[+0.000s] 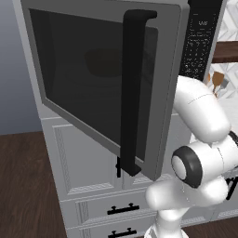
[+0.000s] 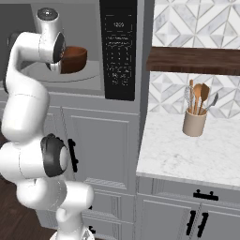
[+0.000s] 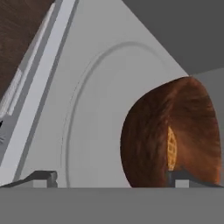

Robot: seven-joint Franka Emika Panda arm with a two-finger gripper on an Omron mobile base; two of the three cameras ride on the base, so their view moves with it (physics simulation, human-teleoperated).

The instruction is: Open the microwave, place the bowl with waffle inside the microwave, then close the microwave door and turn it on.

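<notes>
1. Hand view: gripper (image 3: pixel 111 177) sits w/ its two dark fingertips (image 3: pixel 41 176) spread wide apart, one at lower left, one at lower right. Nothing pinched between them; the right tip sits in front of the bowl's rim, contact not clear.
2. Just past the tips is the bowl with waffle (image 3: pixel 173 135), seen tilted by the camera's roll: reddish-brown wall, w/ a thin yellow gridded waffle edge (image 3: pixel 172 148) showing inside.
3. Bowl rests on the pale round turntable (image 3: pixel 92 109), toward its rear side, near the grey back wall of the cavity.
4. Right base view: gripper (image 2: pixel 63 58) is inside the microwave (image 2: pixel 84 51); bowl (image 2: pixel 75 58) stands upright on the floor plate, right beside the hand and left of the black keypad panel (image 2: pixel 118 47).
5. Handling, as a judgement: bowl looks glossy, rigid, small, so prob. light but slippery and maybe breakable. Best hold would be one finger in, one out across the rim wall, kept level so the waffle stays in. Bowl looks placed already, so no regrip seems needed.
6. Left base view: microwave door (image 1: pixel 93 79) stands swung open toward the camera, w/ its long black bar handle (image 1: pixel 132 93) vertical. Arm's elbow (image 1: pixel 200 121) is right of the door edge.
7. Next likely: pull the hand straight out w/o nudging the bowl, then push the door shut by its face or handle.
8. Further out: beige utensil cup (image 2: pixel 194 122) on the marble counter (image 2: pixel 187 154), well apart from the work.
</notes>
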